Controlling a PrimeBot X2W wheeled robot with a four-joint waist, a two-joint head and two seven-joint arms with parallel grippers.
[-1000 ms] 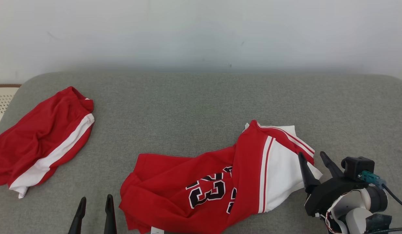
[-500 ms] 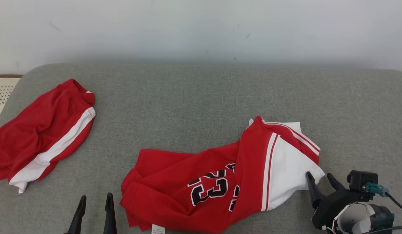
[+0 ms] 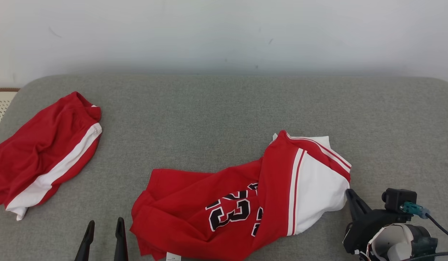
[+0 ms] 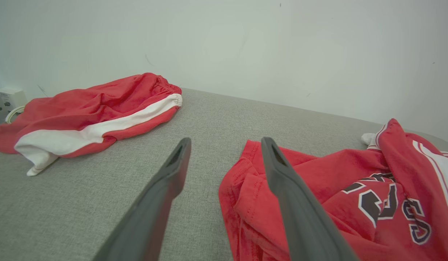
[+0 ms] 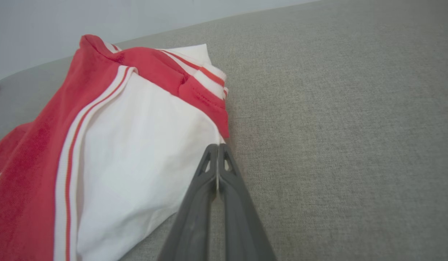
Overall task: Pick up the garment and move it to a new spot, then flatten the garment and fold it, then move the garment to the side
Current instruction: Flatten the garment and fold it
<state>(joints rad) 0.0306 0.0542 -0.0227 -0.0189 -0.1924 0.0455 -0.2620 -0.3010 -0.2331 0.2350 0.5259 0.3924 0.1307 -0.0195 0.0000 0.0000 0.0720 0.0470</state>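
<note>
A grey fabric-covered surface (image 3: 224, 108) is set against a plain pale wall (image 3: 224, 32). The right gripper (image 5: 217, 146) is clenched at the lower right, its fingers pressed together on the edge of the white side panel of the jersey (image 3: 227, 203); a thin white sliver is seen between them. The jersey is spread crumpled across the near middle of the surface, red with white and red striped trim. The numeral "23" (image 3: 231, 214) is printed on it in black with a white outline. A small white label (image 3: 172, 256) is attached at its near hem; its print cannot be read. The left gripper (image 3: 105, 221) is released just left of the jersey, apart from it. Red shorts (image 3: 39, 159) with a white stripe are laid at the far left.
</note>
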